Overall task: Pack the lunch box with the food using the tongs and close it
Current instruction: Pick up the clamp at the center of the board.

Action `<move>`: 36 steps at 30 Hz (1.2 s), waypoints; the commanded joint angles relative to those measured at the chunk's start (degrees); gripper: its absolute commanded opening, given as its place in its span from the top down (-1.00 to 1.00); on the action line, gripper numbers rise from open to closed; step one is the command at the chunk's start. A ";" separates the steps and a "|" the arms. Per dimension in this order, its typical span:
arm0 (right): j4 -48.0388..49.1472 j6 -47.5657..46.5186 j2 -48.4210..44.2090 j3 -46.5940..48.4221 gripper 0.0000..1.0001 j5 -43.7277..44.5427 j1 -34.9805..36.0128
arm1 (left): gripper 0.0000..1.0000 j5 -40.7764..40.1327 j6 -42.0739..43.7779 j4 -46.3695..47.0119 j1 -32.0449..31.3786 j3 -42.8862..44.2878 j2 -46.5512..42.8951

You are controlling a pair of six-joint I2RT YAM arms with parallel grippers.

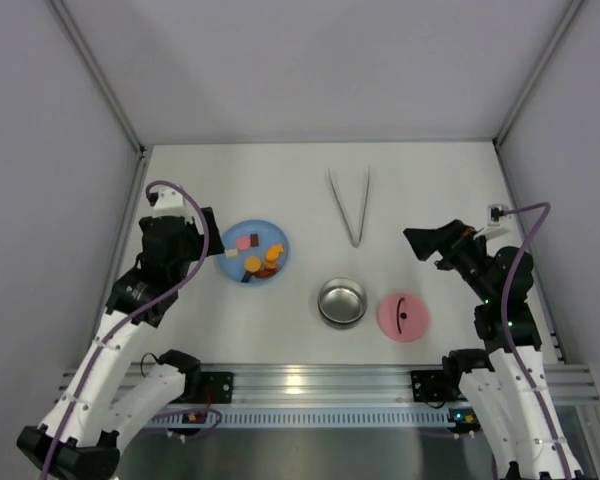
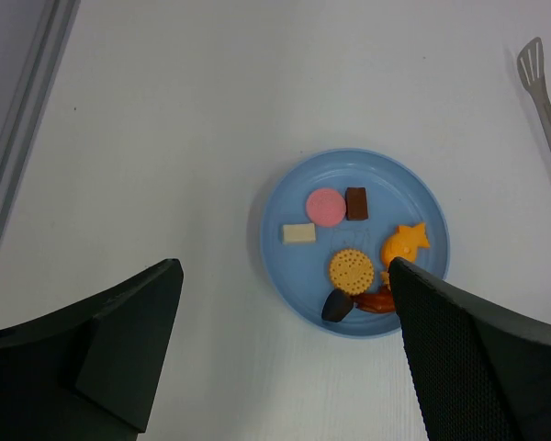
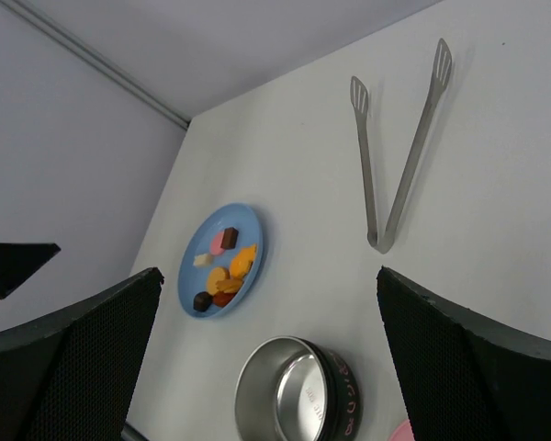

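One slim silvery V of tongs (image 1: 356,236), left claw (image 2: 282,276) wide, right claw (image 3: 268,274) wide

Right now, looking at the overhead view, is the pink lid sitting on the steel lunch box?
No, the pink lid lies flat beside the lunch box, apart from it, and the box stands open.

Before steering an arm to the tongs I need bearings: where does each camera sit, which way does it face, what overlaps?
Top external: fixed above and behind, looking down on the table; both arms show.
Left wrist: on the left arm, looking down at the food on the blue plate; its two spread fingers show.
Right wrist: on the right arm, looking over the tongs and open lunch box; its spread fingers show.
Shared: plate and tongs appear in all three; left wrist catches one tong tip only.
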 commanded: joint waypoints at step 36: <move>-8.25 -14.90 43.40 24.40 -0.99 35.71 23.66 | -0.98 -1.84 -0.51 0.90 0.19 1.78 3.30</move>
